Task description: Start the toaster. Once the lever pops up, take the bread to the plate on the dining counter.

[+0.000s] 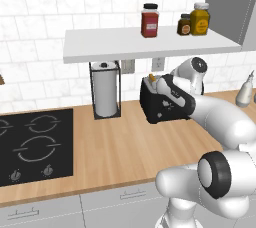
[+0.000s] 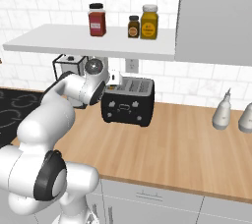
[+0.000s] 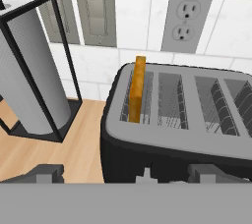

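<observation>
The black toaster [image 1: 159, 109] [image 2: 129, 101] [image 3: 182, 134] stands on the wooden counter by the wall. The bread [image 3: 138, 88] [image 1: 151, 78], a tan slice, stands upright in its leftmost slot and sticks out above the top. My gripper [image 3: 129, 174] [image 1: 160, 88] [image 2: 112, 86] hovers close above the toaster's front left edge, open, with nothing between its fingers. Its two dark fingertips [image 3: 49, 171] straddle the toaster's front. The plate and the dining counter are out of view.
A paper towel roll in a black wire holder [image 1: 106, 91] [image 3: 29, 80] stands left of the toaster. Further left is the black hob [image 1: 30, 142]. A shelf [image 1: 150, 44] with jars hangs overhead. Bottles [image 2: 221, 112] stand to the right. A wall outlet [image 3: 189, 19] is behind the toaster.
</observation>
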{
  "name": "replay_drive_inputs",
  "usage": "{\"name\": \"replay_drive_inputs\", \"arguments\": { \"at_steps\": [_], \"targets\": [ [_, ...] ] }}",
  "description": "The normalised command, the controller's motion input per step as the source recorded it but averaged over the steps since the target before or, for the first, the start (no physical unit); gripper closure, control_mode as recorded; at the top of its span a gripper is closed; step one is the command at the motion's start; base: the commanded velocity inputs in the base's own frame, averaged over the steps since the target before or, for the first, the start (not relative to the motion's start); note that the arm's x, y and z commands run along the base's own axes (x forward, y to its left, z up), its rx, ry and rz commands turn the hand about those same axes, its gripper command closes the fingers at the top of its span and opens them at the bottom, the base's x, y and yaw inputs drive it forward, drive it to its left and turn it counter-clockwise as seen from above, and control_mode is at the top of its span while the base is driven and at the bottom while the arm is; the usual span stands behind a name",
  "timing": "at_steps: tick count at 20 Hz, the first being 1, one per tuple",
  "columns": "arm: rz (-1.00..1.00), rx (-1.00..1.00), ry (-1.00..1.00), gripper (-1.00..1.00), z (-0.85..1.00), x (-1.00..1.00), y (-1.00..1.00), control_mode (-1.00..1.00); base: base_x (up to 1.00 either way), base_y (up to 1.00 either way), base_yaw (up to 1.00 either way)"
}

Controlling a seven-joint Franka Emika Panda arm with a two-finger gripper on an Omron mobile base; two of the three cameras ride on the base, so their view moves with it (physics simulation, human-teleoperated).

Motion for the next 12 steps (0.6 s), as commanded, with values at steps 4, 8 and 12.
{"name": "replay_drive_inputs", "arguments": {
  "at_steps": [4,8,12],
  "targets": [
    [-0.01,0.00,0.01,-1.00,-0.09,0.00,0.00,-1.00,0.00,0.00,0.00],
    [-0.12,0.00,0.05,-1.00,-0.06,0.00,0.00,-1.00,0.00,0.00,0.00],
    [-0.12,0.01,0.00,-1.00,0.00,0.00,0.00,-1.00,0.00,0.00,0.00]
  ]
}}
